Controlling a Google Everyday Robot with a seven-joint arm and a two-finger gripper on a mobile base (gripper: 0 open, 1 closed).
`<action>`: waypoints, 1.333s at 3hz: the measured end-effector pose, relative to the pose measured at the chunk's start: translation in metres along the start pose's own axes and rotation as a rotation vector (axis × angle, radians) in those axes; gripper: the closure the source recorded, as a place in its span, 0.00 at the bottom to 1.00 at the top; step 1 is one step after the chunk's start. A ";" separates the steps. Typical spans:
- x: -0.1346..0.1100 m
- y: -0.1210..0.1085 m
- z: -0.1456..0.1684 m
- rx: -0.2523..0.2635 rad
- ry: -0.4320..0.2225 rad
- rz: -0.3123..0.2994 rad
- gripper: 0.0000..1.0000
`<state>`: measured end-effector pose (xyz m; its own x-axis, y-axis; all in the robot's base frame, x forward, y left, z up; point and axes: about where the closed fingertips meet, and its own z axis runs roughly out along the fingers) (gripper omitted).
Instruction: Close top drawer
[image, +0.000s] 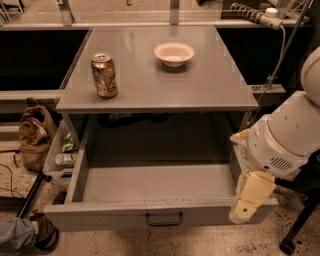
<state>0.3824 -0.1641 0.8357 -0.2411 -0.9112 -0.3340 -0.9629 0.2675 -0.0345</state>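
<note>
The top drawer (150, 182) is a wide, deep grey metal drawer, pulled far out from under the grey cabinet top (155, 85). Its inside looks empty. Its plain grey front (100, 216) faces me at the bottom, with a small black loop handle (164, 219) at centre. My white arm (285, 135) comes in from the right. My cream gripper (245, 210) hangs down at the drawer's right front corner, over the right end of the front. No other drawers show.
A gold drink can (104, 75) and a white bowl (174, 53) stand on the cabinet top. A brown bag (36, 132) and a bin with cans (64, 159) sit at the left. A shoe (42, 231) is bottom left; a black chair base (300, 225) bottom right.
</note>
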 end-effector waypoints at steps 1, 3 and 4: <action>0.000 0.000 0.000 0.000 0.000 0.000 0.00; 0.015 0.018 0.033 -0.041 -0.025 0.046 0.00; 0.016 0.034 0.067 -0.081 -0.053 0.031 0.00</action>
<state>0.3537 -0.1480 0.7660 -0.2668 -0.8843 -0.3831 -0.9621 0.2674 0.0527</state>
